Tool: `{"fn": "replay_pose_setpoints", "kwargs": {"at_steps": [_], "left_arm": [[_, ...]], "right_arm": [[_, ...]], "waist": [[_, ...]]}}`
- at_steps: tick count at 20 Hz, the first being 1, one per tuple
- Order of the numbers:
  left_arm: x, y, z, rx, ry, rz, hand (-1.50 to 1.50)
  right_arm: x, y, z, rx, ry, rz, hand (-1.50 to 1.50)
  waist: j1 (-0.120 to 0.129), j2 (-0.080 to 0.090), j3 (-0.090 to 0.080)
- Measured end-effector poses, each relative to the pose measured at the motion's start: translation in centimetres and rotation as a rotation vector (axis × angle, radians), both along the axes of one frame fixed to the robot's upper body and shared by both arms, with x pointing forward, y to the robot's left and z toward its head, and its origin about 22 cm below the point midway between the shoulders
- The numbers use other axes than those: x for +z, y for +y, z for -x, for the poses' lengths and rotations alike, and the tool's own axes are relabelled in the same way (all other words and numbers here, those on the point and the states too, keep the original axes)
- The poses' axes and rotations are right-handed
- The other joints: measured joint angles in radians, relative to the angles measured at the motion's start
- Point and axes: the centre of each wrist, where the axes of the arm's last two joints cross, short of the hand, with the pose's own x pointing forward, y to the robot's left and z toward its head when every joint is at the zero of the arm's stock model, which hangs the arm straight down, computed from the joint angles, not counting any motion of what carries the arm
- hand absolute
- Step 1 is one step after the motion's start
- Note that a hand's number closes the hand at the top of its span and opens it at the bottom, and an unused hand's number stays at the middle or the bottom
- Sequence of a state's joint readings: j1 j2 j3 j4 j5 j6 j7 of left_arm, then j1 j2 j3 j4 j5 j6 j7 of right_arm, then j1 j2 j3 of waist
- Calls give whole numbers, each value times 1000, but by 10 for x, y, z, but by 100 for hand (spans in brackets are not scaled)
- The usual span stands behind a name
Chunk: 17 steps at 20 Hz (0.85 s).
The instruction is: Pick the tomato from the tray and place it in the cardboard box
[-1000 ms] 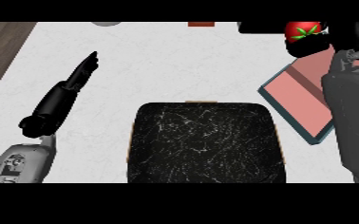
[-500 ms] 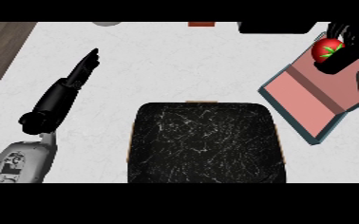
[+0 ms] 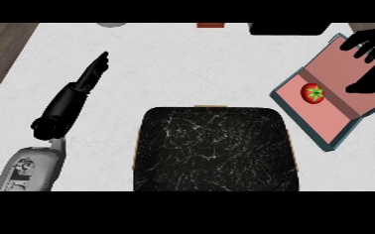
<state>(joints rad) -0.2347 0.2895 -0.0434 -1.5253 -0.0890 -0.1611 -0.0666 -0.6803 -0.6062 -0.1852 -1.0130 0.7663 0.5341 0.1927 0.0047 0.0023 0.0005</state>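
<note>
A red tomato with a green stem lies inside the pink box with a teal rim at the right edge of the head view. My right hand is over the box's far right part, up and to the right of the tomato, fingers spread and holding nothing. The black marbled tray sits at the front centre with nothing on it. My left hand rests on the counter at the left, fingers straight and pointing away.
Along the back edge of the white counter are a grey round object, a small red-brown item and a black object. A wooden strip marks the counter's left edge.
The right hand carried the tomato down over the pink box and let it go. The tomato now lies in the box and the hand has drawn off to the right. The left arm has shifted slightly to the right.
</note>
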Motion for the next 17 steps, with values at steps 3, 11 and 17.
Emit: {"fn": "replay_pose_setpoints", "kwargs": {"at_steps": [3,11,17], "left_arm": [[-5,3,4,3,2,-2,0],[-2,6,3,10,2,3,0],[-1,6,7,3,-3,3,0]], "right_arm": [[-3,-5,4,55,-81,-89,-150],[3,-20,3,-71,-510,-671,-150],[-7,-64,19,-260,-662,-903,-150]], "waist": [[0,-2,0],[-13,-6,2],[-3,-1,1]]}}
